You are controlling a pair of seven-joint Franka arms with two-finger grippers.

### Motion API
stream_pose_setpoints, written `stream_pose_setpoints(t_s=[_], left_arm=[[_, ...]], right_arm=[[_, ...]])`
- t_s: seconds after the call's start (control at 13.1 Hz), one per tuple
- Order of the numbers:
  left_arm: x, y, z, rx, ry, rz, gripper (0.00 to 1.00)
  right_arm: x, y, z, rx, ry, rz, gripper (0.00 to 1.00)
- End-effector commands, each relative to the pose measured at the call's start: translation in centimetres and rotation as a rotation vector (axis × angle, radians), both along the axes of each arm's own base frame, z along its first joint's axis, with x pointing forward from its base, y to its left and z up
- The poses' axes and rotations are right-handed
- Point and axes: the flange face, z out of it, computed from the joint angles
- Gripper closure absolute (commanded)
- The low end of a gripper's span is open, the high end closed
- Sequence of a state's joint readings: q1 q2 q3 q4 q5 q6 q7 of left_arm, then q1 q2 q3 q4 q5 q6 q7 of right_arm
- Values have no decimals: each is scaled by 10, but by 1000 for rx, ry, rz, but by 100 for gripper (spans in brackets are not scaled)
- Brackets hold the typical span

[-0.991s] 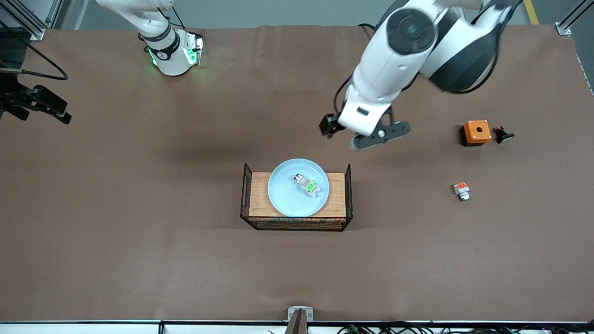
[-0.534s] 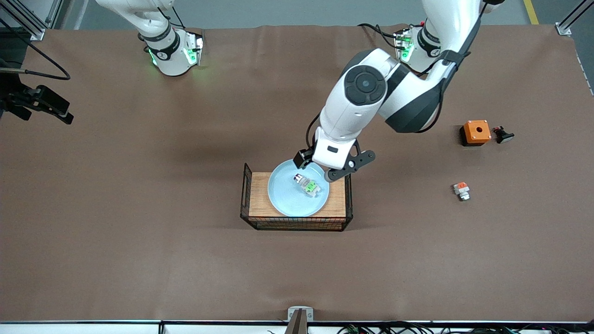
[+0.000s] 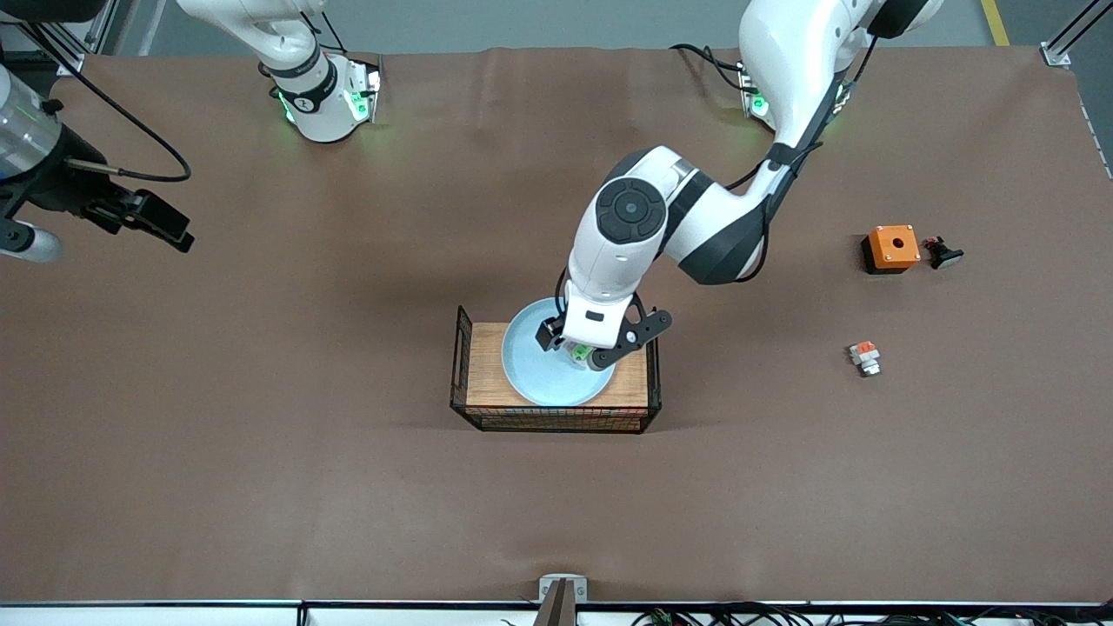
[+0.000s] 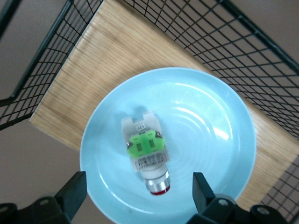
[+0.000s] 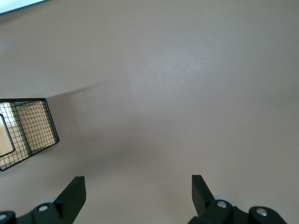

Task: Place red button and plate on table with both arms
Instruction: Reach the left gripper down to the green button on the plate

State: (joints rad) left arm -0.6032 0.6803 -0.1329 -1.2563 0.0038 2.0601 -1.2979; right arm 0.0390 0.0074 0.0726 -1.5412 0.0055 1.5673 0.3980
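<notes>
Blue plate sits on the wooden-topped wire crate at frame centre, the red button lying in it. Left hand hovers over it, fingers spread (nothing gripped). Right hand, open too, waits over bare worktop.

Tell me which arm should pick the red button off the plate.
Left. The left gripper hangs open directly over the red button lying on the plate on the crate. The right gripper, also open, is over bare table toward the right arm's end.
</notes>
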Motion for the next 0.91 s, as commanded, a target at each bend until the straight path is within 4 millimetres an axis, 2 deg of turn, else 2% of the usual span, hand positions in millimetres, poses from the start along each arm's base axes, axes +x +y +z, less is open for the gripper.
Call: stream_pose_setpoints(t_s=[0.0,0.15,0.3,0.38,0.53,0.61,0.69,0.76,0.84], left_arm=[[-1,-16,-8,20,-48,77,1],[3,-12,-12,43,-64,86,1],[5,-9,-13,46,-65,92,2],[9,-6,-21,54,-66,96,5],[8,-10,-29,61,-80,90,15],[7,-11,-31,64,-78,87,31],[6,-12,-32,68,-77,83,43],[6,-12,-31,66,-76,84,58],[6,-11,-30,69,-76,83,82]], right_arm=[[3,4,6,66,-9,-29,0],[4,13,3,71,-3,-14,0],[1,33,1,72,13,-73,1],[-1,44,0,73,21,-96,1],[-10,79,1,65,24,-109,1],[-13,92,1,67,29,-165,1],[-18,108,-2,70,42,-247,1],[-26,132,-4,75,55,-313,1],[-35,154,-4,77,63,-335,1]])
